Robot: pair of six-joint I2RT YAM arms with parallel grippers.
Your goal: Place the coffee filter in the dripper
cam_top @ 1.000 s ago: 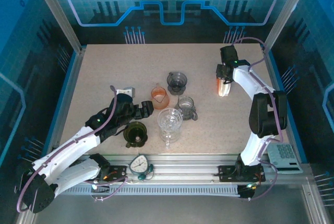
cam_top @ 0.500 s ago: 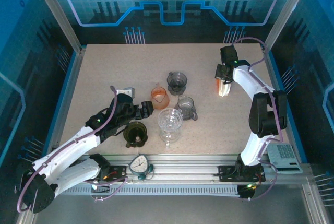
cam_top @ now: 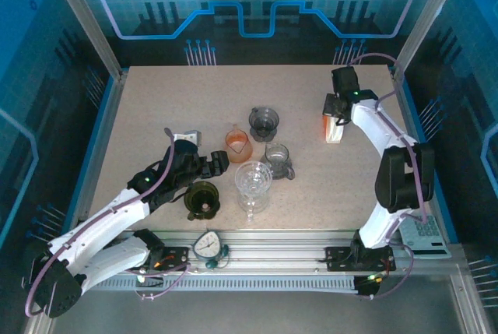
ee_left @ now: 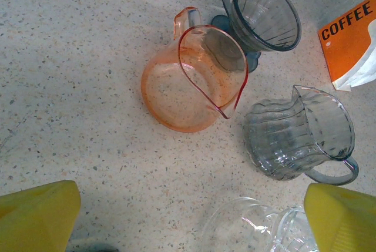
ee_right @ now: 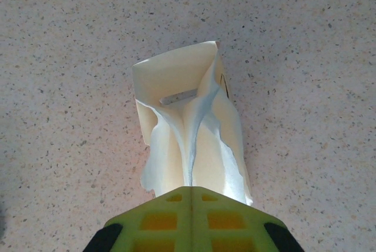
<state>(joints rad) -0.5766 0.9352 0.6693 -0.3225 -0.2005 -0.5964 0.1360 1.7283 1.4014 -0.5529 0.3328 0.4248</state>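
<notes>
At the far right of the speckled table (cam_top: 156,116), the right gripper (ee_right: 191,193) is clenched on the white coffee filter (ee_right: 161,158). The paper rises in folds from the open mouth of a cream packet (ee_right: 176,76) that lies on the tabletop, and runs up between the closed yellow-green fingers. From above the packet shows an orange face, and the left wrist camera catches the word COFFEE printed on it. The grey ribbed dripper (cam_top: 264,122) stands near the middle of the table, well apart from the filter and to its left, its mouth open upward. Just beside the dripper sit an orange pitcher (ee_left: 194,79) and a grey glass pitcher (ee_left: 299,134), while a clear glass vessel (cam_top: 253,181) stands nearer the arms. The left gripper (cam_top: 215,164) hangs released over the near-left part of the table, its yellow fingers (ee_left: 38,214) spread wide, close to a dark round piece (cam_top: 202,198).
</notes>
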